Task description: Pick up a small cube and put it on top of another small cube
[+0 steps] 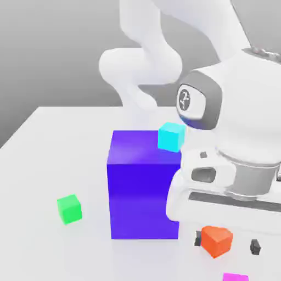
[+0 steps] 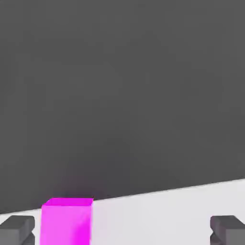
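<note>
My gripper [image 1: 226, 243] hangs low over the white table [image 1: 55, 164] at the exterior view's right, open, its dark fingertips [image 1: 198, 239] spread wide. An orange small cube [image 1: 217, 241] lies in line with the gap, close to the fingertip on the exterior view's left; I cannot tell whether it touches it. A magenta cube [image 1: 236, 277] sits just in front of it at the near edge. In the hand view the gripper [image 2: 122, 230] is open and the magenta cube [image 2: 67, 221] stands beside one fingertip [image 2: 16, 229]. A green small cube [image 1: 69, 209] rests at the exterior view's left.
A tall blue block [image 1: 142, 192] stands mid-table, right beside the hand. A cyan small cube [image 1: 172, 136] shows at its upper far corner; whether it sits on the block or behind it I cannot tell. The white arm rises behind.
</note>
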You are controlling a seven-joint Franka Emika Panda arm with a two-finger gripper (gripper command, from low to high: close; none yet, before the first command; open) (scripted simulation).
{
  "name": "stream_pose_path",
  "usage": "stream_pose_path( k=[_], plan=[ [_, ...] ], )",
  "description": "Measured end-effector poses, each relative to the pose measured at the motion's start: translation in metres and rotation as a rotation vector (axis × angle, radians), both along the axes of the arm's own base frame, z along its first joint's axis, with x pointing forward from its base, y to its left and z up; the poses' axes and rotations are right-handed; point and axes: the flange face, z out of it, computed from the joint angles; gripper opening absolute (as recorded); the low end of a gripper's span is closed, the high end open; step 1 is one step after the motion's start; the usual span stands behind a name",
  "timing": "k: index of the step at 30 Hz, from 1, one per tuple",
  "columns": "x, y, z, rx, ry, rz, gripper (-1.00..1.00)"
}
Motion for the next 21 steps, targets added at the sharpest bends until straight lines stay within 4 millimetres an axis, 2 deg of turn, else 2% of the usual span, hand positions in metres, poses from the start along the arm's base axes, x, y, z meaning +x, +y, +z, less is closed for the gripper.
stream_pose_path(
  k=[3, 7, 8, 14, 16, 18, 19, 21],
  plan=[
    [-0.008, 0.018, -0.041, 0.041, 0.056, -0.014, 0.00],
    [-0.010, 0.023, -0.103, 0.054, 0.071, -0.020, 0.00],
    [-0.010, 0.023, -0.112, 0.054, 0.072, -0.019, -1.00],
    [-0.010, 0.023, -0.116, 0.055, 0.071, -0.019, -1.00],
    [-0.010, 0.023, -0.098, 0.056, 0.071, -0.020, -1.00],
    [-0.010, 0.023, -0.069, 0.056, 0.071, -0.020, -1.00],
    [-0.011, 0.018, -0.058, 0.052, 0.073, -0.027, -1.00],
    [-0.017, -0.022, -0.050, 0.031, 0.080, -0.088, -1.00]
  ],
)
